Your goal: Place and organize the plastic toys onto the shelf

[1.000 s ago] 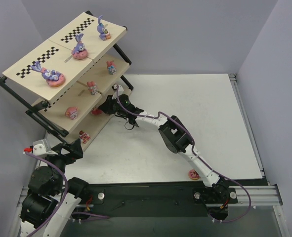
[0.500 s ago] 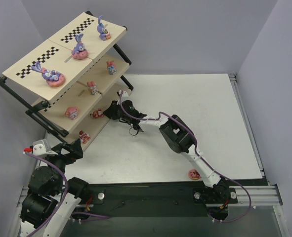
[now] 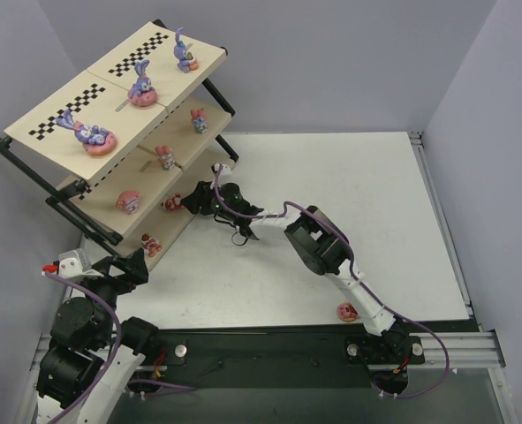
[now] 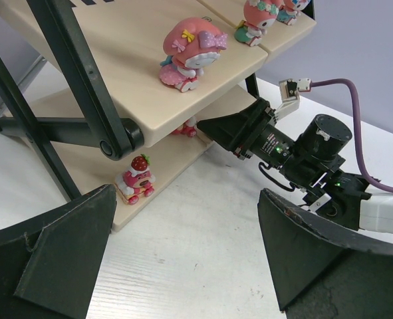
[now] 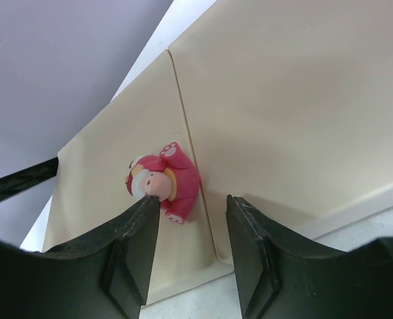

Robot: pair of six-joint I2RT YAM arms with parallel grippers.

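Over white table (image 3: 331,194), R arm (image 3: 318,247) low and long toward shelf (image 3: 168,84), claw (image 5: 193,203) apart by red toy (image 5: 166,179).

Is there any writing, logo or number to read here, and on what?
No readable text in any view.
The shelf carries only black-and-white checker strips, a pattern, not writing.
The plastic toys show no lettering.
A white plug on the right arm is too small to read.

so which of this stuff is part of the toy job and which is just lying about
Job: shelf, purple bunnies, pink figures on the middle board, red toy and strawberry toy on the bottom board, pink toy on the table.
Just there: purple cables, black rail.
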